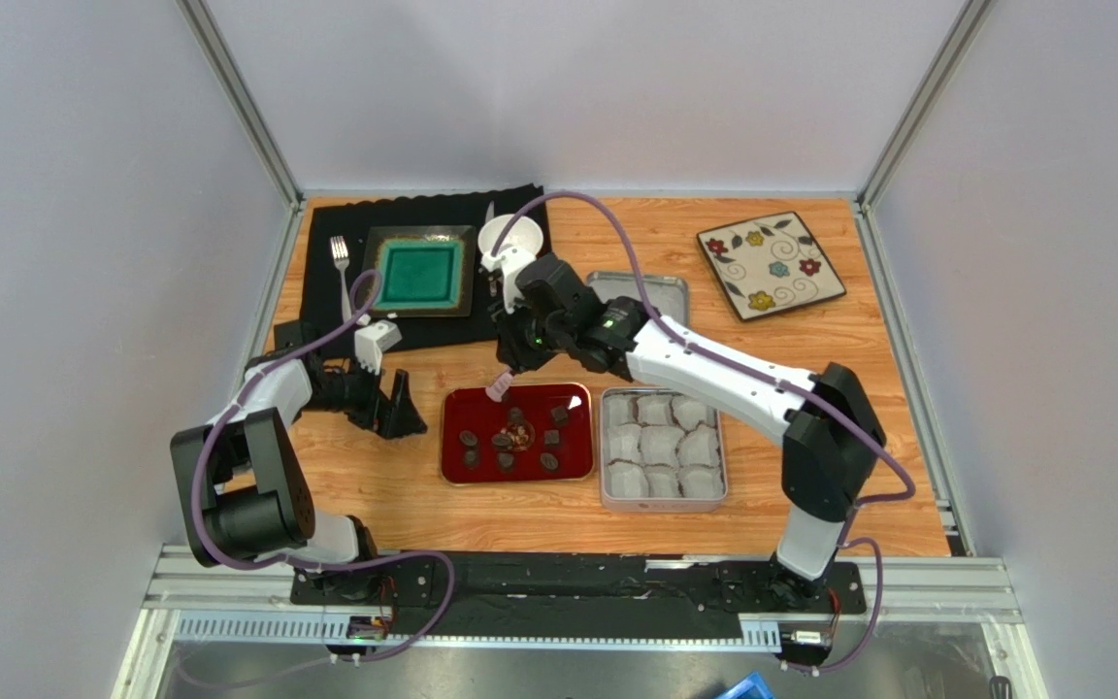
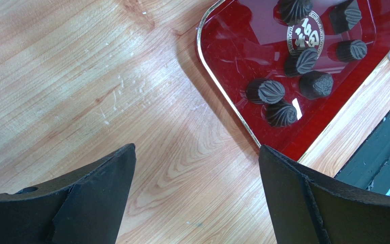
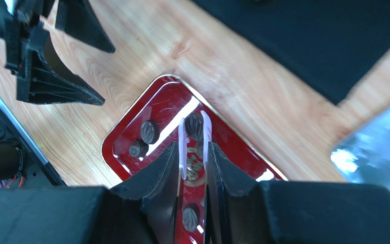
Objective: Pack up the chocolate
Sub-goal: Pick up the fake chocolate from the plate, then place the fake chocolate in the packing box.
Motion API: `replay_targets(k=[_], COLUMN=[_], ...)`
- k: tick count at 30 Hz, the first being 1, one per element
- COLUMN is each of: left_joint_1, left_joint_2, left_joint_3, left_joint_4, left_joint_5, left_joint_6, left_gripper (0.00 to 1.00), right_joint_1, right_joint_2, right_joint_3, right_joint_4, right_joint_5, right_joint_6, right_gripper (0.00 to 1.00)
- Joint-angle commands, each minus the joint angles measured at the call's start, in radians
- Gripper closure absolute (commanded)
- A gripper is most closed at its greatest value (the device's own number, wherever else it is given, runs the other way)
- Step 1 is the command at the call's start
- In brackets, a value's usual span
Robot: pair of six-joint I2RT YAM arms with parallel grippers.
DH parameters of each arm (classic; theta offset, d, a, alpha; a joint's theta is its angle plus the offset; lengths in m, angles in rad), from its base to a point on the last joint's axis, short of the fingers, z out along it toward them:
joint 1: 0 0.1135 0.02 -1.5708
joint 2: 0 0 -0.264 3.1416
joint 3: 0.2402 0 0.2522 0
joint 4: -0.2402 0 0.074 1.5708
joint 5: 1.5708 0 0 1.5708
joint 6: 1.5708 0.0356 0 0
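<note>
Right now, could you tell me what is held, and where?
The right hand pinches white tongs by their arms; the left hand holds nothing.

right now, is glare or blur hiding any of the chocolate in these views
Right wrist: a white glare streak crosses the red tray beside the chocolate between the white tongs, and the silvery metal at the right edge is blurred and washed out; left wrist: sharp, one small glint; top external: even light, pieces tiny.
</note>
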State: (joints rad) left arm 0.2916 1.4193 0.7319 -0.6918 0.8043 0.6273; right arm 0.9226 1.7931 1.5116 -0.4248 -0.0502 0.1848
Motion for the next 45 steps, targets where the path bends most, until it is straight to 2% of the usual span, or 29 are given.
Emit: replay_targets(k=[1, 5, 11, 16, 37, 45], left_joint_1=[0.012, 0.012, 0.014, 0.014, 0.014, 0.014], left_joint_2=[-0.033, -0.030, -0.022, -0.017, -0.014, -0.020], left_joint_3=[0.023, 0.026, 0.046, 0.044, 0.055, 0.058], left_joint_4=[-0.008, -0.014, -0.029, -0.029, -0.038, -0.040], left_joint_5=[0.036, 0.041, 0.045, 0.038, 0.047, 0.042], left_joint_6=[0.023, 0.025, 0.018, 0.020, 0.018, 0.022], left_gripper=[0.01, 0.01, 0.01, 0.01, 0.01, 0.01], right_joint_1=[-0.037, -0.062, -0.111, -0.126, -0.186, -0.195], right_joint_2=[-0.158, -0.289, -0.500, -0.589, -0.607, -0.572], right_joint_3=[0.012, -0.079, -0.253, -0.329, -0.445, -0.445], right_joint_4=[-0.040, -0.089, -0.126, -0.181, -0.155, -0.127], right_joint_5=[0.050, 0.133, 0.177, 0.199, 0.174, 0.162], right_joint_6=[-0.015, -0.002, 0.038, 0.053, 0.068, 0.068], right_gripper=[1.00, 1.00, 1.00, 1.00, 1.00, 0.92])
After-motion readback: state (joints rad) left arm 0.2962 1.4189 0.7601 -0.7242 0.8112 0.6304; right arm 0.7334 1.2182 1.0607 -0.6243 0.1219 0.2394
